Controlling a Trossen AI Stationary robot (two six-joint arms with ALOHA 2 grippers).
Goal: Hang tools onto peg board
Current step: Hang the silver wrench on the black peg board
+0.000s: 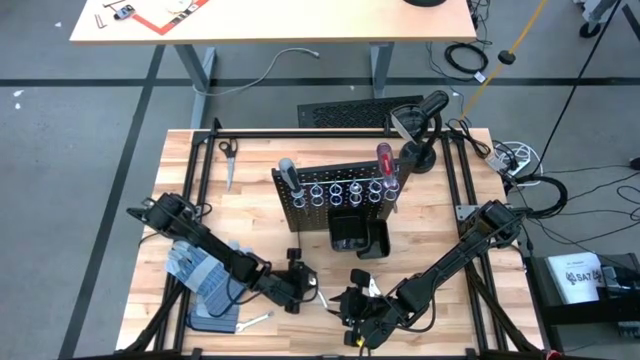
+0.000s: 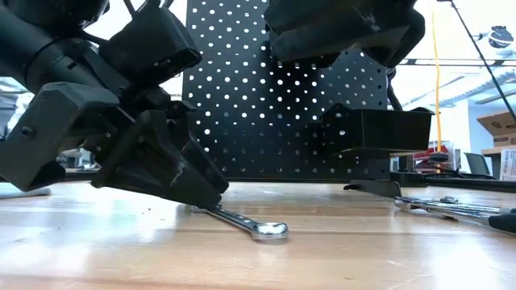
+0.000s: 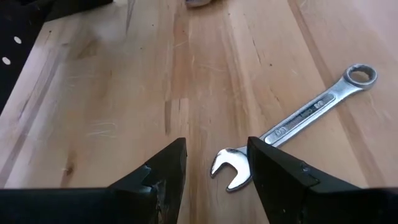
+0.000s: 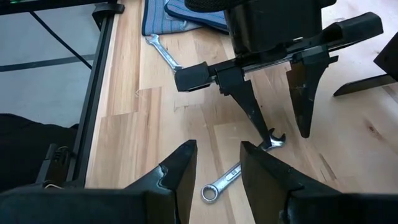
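A silver wrench (image 3: 298,115) lies flat on the wooden table between my two grippers; it also shows in the high view (image 1: 325,298). My left gripper (image 3: 214,165) is open and low over the table. Its fingers point down on either side of the wrench's open-jaw end (image 3: 227,169). My right gripper (image 4: 217,165) is open and empty, higher up, near the wrench's ring end (image 4: 210,193). The black peg board (image 1: 335,190) stands upright mid-table. A red-handled screwdriver (image 1: 383,158) and a grey-handled one (image 1: 287,170) stand in its rings. My left gripper comes from above, pointing down, with one finger (image 4: 258,127) right at the wrench's open-jaw end (image 4: 273,140) and the other (image 4: 305,118) beyond it. I cannot tell whether a finger touches the wrench. The wrench lies flat on the table.
Blue-grey gloves (image 1: 200,275) lie at the near left with a second wrench (image 1: 255,322) beside them. A black bin (image 1: 355,235) hangs on the board's near face. Pliers (image 2: 447,208) lie right of the wrench. Scissors (image 1: 228,150) lie at the far left.
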